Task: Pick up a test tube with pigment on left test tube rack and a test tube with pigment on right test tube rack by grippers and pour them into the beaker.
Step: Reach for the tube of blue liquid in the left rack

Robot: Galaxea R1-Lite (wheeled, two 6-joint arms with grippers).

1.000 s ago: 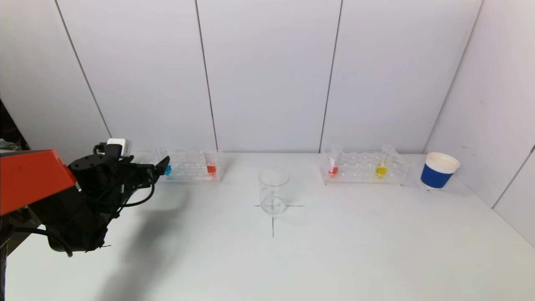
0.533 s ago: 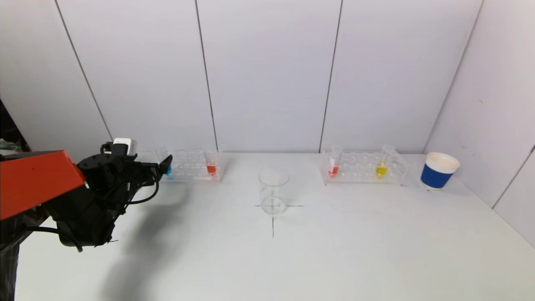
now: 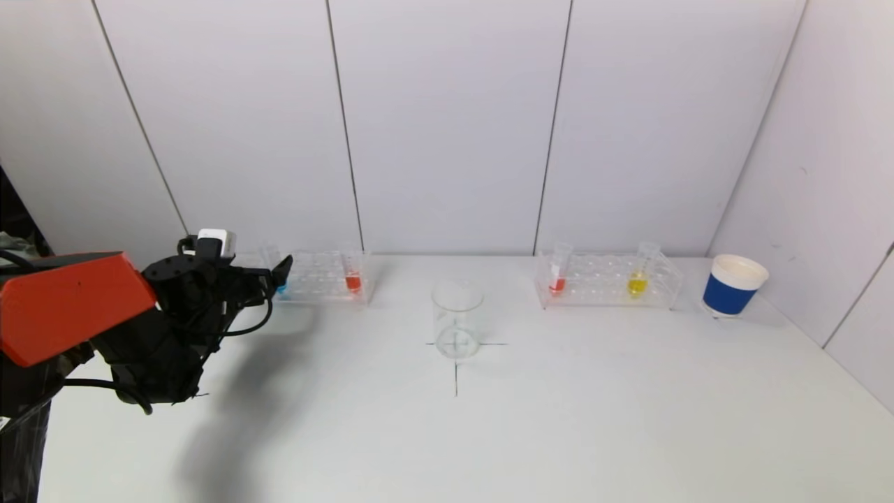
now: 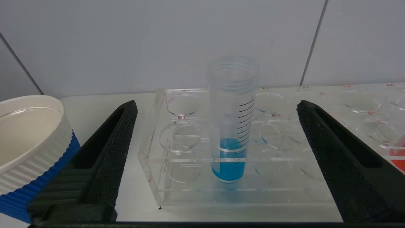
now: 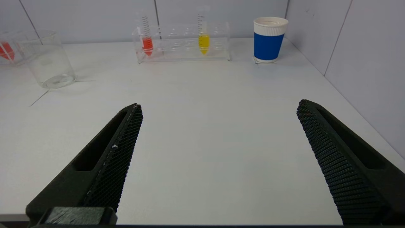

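Observation:
My left gripper (image 3: 279, 274) is open just in front of the left rack (image 3: 318, 288), its jaws spread either side of the blue-pigment tube (image 4: 232, 126) without touching it. That tube (image 3: 281, 284) stands upright in the rack (image 4: 177, 167), which also holds a red tube (image 3: 353, 274). The right rack (image 3: 606, 283) holds a red tube (image 3: 558, 272) and a yellow tube (image 3: 640, 272). The empty glass beaker (image 3: 457, 319) stands at mid-table on a cross mark. My right gripper (image 5: 218, 109) is open and empty above bare table; it does not show in the head view.
A blue and white paper cup (image 3: 731, 285) stands right of the right rack. Another such cup (image 4: 28, 148) stands close by the left rack's outer end. White wall panels run behind the racks and along the table's right side.
My left arm has moved forward and a little right, bringing its open gripper closer to the blue tube. Nothing else has moved.

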